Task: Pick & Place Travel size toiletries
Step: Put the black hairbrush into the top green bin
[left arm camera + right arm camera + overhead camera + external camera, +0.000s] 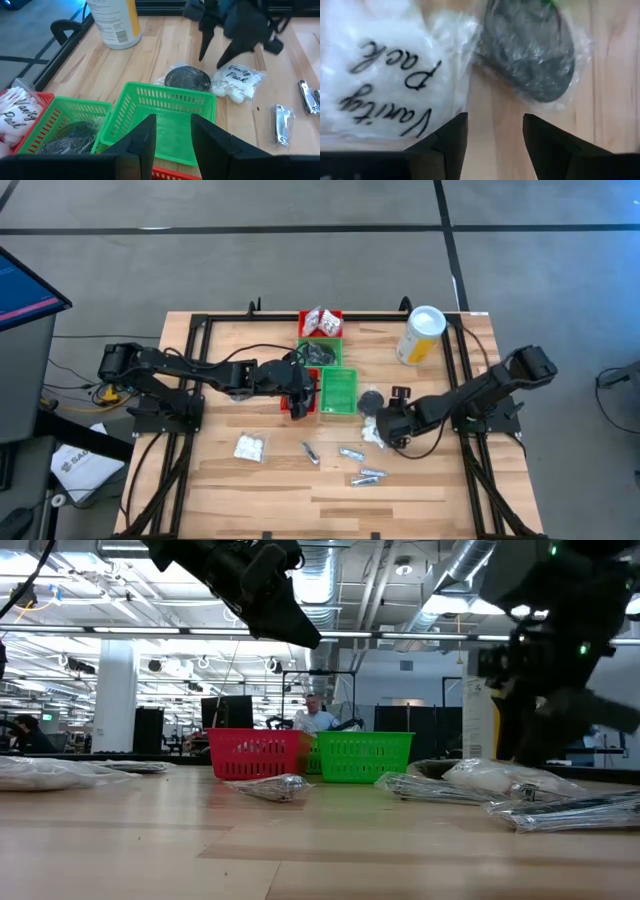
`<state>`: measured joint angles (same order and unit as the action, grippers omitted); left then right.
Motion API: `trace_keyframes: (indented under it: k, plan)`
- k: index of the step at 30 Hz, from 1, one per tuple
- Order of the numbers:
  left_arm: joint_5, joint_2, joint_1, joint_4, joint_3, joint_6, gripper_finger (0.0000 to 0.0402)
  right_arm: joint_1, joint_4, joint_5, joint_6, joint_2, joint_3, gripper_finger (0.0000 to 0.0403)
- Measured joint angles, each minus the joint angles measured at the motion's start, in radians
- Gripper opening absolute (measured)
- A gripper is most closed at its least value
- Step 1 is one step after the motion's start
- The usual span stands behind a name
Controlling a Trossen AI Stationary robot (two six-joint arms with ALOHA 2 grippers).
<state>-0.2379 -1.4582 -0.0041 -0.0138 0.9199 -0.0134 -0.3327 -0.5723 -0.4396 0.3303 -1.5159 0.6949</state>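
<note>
My right gripper is open and points steeply down over bare wood. It stands between a white sachet lettered "Vanity Pack" and a flat dark round tin in clear wrap. Both lie flat on the table right of the green tray. My left gripper hangs part open above the red tray beside that green tray, with nothing between its fingers. Another white sachet and several silvery nail clippers lie toward the near edge.
A red tray holding sachets and a green tray stand at the far middle, and a red one lies under my left gripper. A tall yellow canister stands at the far right. A black frame rims the table.
</note>
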Motion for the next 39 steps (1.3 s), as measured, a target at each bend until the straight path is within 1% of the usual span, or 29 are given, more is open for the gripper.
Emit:
trace_keyframes:
  k: [4, 7, 9, 12, 15, 21, 33, 39]
  plan:
    - [0.0, 0.0, 0.0, 0.006, 0.0, -0.003, 0.0112, -0.018, 0.009, -0.062, 0.005, -0.088, 0.011, 0.0176]
    - [0.0, 0.0, 0.0, 0.013, 0.0, -0.003, 0.0112, -0.037, -0.022, -0.096, 0.038, -0.139, 0.04, 0.017]
    - [0.0, 0.0, 0.0, 0.015, 0.0, -0.003, 0.0112, -0.051, -0.05, -0.124, 0.074, -0.156, 0.061, 0.0164]
    - [0.0, 0.0, 0.0, 0.016, 0.0, -0.003, 0.0112, -0.079, -0.076, -0.156, 0.079, -0.161, 0.073, 0.0154]
    - [0.0, 0.0, 0.0, 0.018, 0.0, -0.003, 0.0112, -0.102, -0.071, -0.221, 0.079, -0.161, 0.073, 0.0143]
    - [0.0, 0.0, 0.0, 0.021, 0.0, -0.003, 0.0112, -0.098, -0.041, -0.238, 0.079, -0.161, 0.065, 0.0131]
    - [0.0, 0.0, 0.0, 0.023, 0.0, -0.003, 0.0112, -0.049, 0.02, -0.238, 0.049, -0.16, 0.065, 0.0128]
    - [0.0, 0.0, 0.0, 0.022, 0.0, -0.003, 0.0112, -0.035, 0.087, -0.235, -0.042, -0.17, 0.066, 0.0128]
